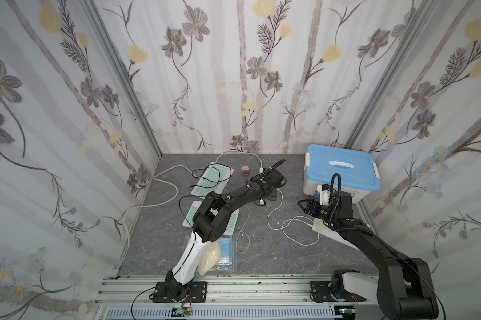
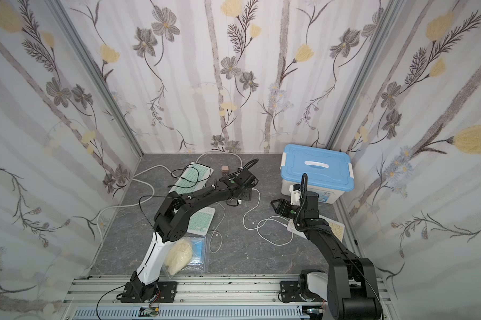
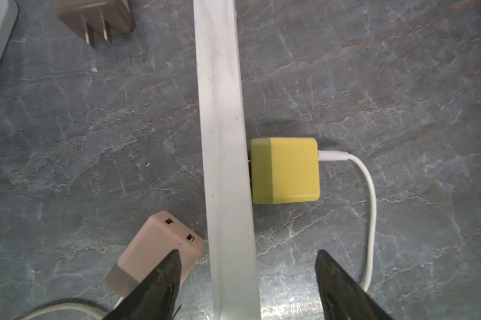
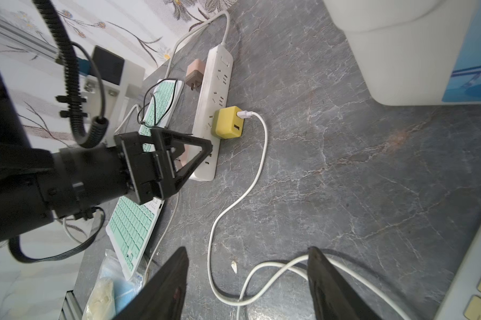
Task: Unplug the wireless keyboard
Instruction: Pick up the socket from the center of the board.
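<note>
The left gripper (image 3: 247,252) hangs open astride the white power strip (image 3: 222,138), gripping nothing. One fingertip (image 3: 173,260) is over a beige adapter (image 3: 156,243), which lies askew and touches the strip's left side. The right gripper (image 4: 247,249) gapes empty above loops of white cable (image 4: 261,144). The blue-lidded box (image 1: 342,169), far right, is shut, its contents unseen. A clear bag (image 1: 228,249) near the front holds something blue. Two mint keyboards lie at different angles by the left arm. The yellow charger (image 3: 285,170), plugged into the strip's right face, shows only in the wrist views.
</note>
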